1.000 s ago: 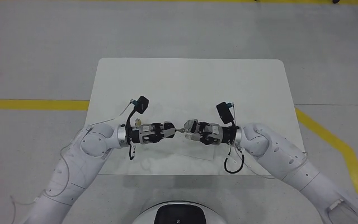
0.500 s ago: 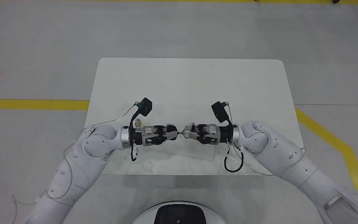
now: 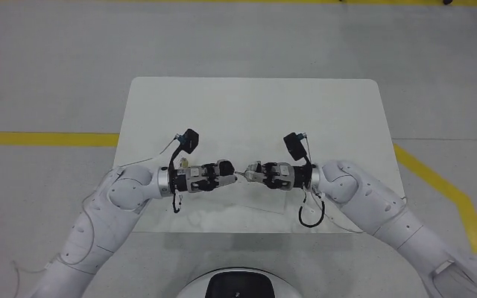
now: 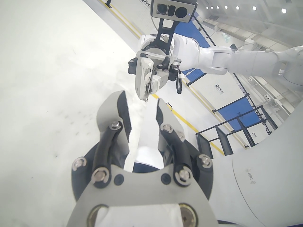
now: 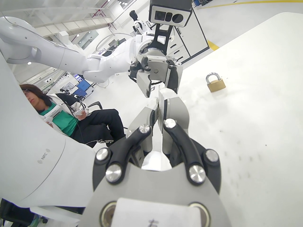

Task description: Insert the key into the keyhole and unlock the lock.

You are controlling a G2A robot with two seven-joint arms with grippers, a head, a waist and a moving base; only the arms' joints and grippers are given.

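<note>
A small silver key sticks out from between the fingers of my right gripper, which is shut on it. My left gripper faces it tip to tip, open, with nothing in it and the key's blade just short of its fingers. In the top view both grippers meet above the table's front middle, left gripper and right gripper, with the key between them. A brass padlock with a silver shackle lies on the table, apart from both grippers, near the left wrist.
The white table is bare behind the arms except for the padlock. Its front edge runs just below the two forearms. Yellow floor lines pass on both sides of the table.
Both grippers stay tip to tip over the front middle, shifting a little. Both wrists have rolled slightly, swinging their camera mounts.
</note>
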